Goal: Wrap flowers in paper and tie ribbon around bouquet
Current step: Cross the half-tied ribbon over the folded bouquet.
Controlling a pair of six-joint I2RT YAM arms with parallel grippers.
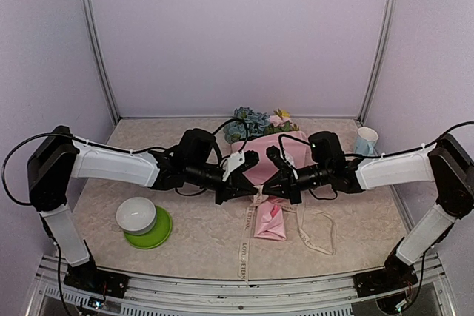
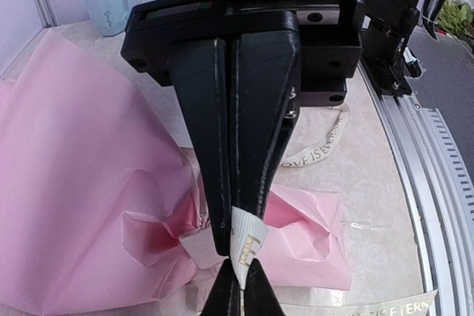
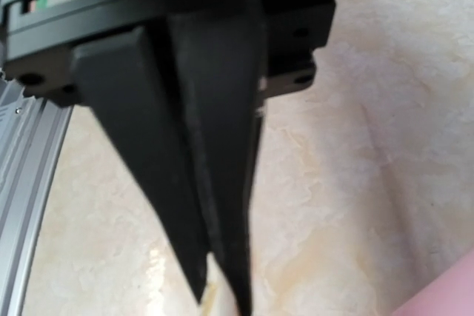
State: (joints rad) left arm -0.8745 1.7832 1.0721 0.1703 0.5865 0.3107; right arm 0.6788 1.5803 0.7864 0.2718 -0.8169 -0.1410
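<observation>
Centrally lies the bouquet (image 1: 264, 169), flowers (image 1: 248, 123) toward 12 o'clock, narrow end toward 6. The ribbon (image 1: 244, 246) crosses its neck and trails toward 6. A bowl (image 1: 136, 214) on a green plate (image 1: 154, 239) sits at 8 o'clock, a cup (image 1: 366, 140) at 2. Both arms reach inward, low. The left gripper (image 2: 235, 246) pinches the ribbon. The right gripper (image 3: 218, 286) is closed, tip to tip with it; whether it holds anything is unclear.

Paper (image 2: 74, 153) pale pink, plain. Flowers (image 1: 248, 125) at 12 o'clock: blue heads, green leaves, pink and yellow blooms. Ribbon (image 1: 244, 246) cream with small lettering, probably gold-brown. At 8 o'clock, white bowl (image 1: 136, 214) on lime-green plate (image 1: 158, 233). Mug (image 1: 365, 140) at 2 o'clock pale blue. Table (image 1: 192, 249) beige, marbled.
</observation>
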